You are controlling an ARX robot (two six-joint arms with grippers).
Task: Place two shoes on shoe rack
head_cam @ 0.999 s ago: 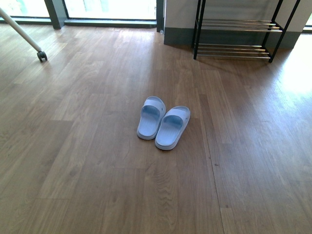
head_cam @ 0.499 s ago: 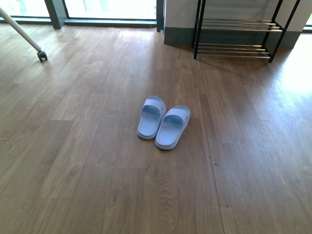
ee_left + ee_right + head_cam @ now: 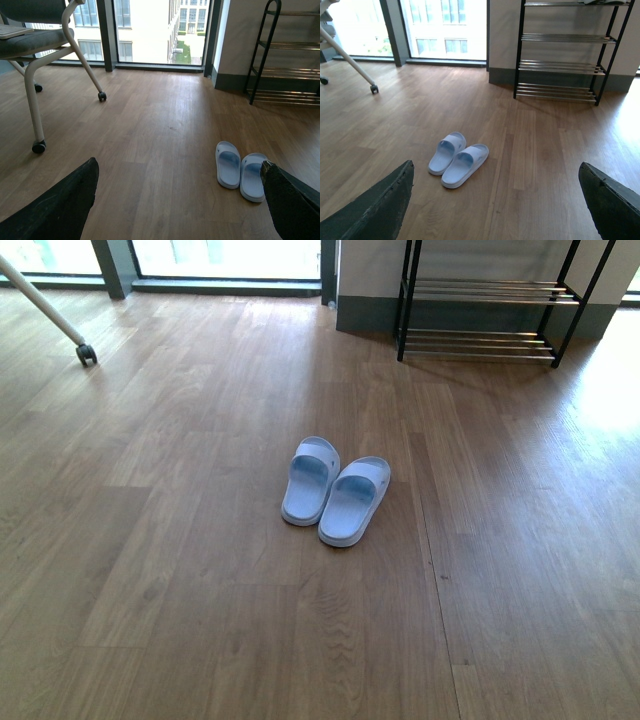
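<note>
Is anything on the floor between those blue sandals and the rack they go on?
Nothing visible. Only bare wooden floor lies between the blue sandals and the shoe rack by the far wall; the chair leg stands far left.

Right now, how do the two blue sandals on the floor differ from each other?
The left sandal lies a little farther from the camera than the right sandal. The right sandal is turned more to the right; the left sandal points nearly straight ahead. Both are pale blue, sit sole-down side by side on the wooden floor, straps at the far end, well short of the shoe rack.
</note>
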